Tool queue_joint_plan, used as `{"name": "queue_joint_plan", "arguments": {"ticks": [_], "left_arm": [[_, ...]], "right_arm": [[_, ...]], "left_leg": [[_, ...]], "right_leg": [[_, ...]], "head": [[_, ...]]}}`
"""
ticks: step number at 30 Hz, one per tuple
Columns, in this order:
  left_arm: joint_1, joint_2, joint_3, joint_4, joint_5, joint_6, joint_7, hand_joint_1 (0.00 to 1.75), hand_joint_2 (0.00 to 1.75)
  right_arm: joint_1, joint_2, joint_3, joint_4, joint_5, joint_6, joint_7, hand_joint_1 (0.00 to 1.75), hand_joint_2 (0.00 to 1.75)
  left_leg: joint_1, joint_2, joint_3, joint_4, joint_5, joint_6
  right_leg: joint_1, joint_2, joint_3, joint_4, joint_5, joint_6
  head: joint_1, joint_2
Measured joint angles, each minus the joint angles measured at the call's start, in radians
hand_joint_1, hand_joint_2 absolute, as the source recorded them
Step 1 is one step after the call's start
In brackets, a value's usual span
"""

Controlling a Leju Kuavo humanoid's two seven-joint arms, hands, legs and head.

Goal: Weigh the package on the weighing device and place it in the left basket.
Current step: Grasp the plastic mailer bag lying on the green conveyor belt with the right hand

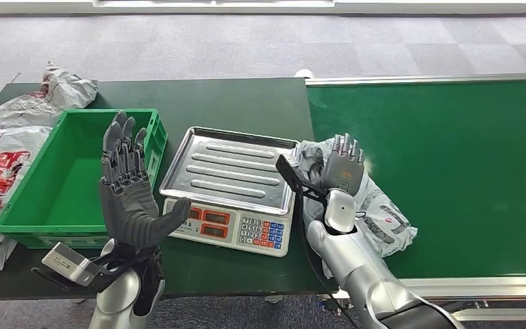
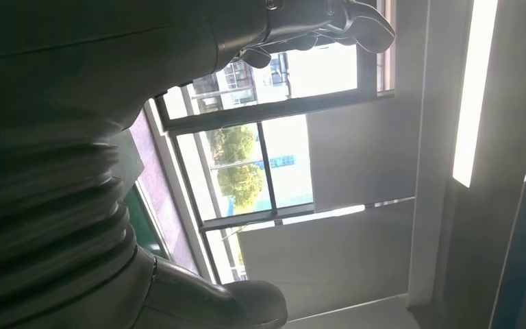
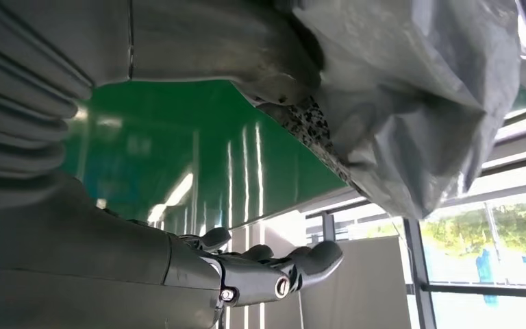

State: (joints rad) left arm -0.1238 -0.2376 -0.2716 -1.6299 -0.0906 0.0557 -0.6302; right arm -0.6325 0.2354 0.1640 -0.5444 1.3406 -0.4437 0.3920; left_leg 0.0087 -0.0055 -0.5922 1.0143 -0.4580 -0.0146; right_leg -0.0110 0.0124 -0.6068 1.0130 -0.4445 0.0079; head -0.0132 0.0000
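A crumpled grey package (image 1: pixel 377 205) lies on the green belt (image 1: pixel 452 151), just right of the scale (image 1: pixel 236 226). My right hand (image 1: pixel 342 170) is moving over the package's near-left part, back of the hand up and fingers stretched out. In the right wrist view the thumb (image 3: pixel 240 48) lies against the package (image 3: pixel 411 103), while the fingers (image 3: pixel 281 274) stand apart from it. The scale's steel tray (image 1: pixel 229 168) is bare. My left hand (image 1: pixel 129 188) is raised open in front of the green basket (image 1: pixel 20 205), holding nothing; its fingers (image 2: pixel 329 20) point at a window.
Several white and grey mail bags (image 1: pixel 3 164) lie left of the basket, one (image 1: pixel 48 96) behind it. The scale and basket stand on a dark green table (image 1: pixel 233 103). The belt's metal rail (image 1: pixel 452 284) runs along the near edge.
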Motion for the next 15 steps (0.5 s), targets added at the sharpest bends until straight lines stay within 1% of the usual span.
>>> {"name": "queue_joint_plan", "arguments": {"ticks": [5,15], "left_arm": [[-0.004,0.000,0.000,0.003,0.000,0.000,0.000,0.00,1.75],[-0.014,0.000,0.000,0.008,-0.001,-0.003,0.000,0.00,1.75]], "right_arm": [[0.002,0.000,-0.025,0.007,0.002,0.096,-0.017,0.00,0.00],[0.001,0.001,-0.051,0.033,0.002,0.179,-0.053,0.00,0.00]], "left_leg": [[0.000,0.000,0.000,0.000,0.000,0.000],[0.000,0.000,0.000,0.000,0.000,0.000]], "right_leg": [[0.000,0.000,0.000,0.000,0.000,0.000],[0.000,0.000,0.000,0.000,0.000,0.000]], "head": [[0.000,0.000],[0.000,0.000]]}}
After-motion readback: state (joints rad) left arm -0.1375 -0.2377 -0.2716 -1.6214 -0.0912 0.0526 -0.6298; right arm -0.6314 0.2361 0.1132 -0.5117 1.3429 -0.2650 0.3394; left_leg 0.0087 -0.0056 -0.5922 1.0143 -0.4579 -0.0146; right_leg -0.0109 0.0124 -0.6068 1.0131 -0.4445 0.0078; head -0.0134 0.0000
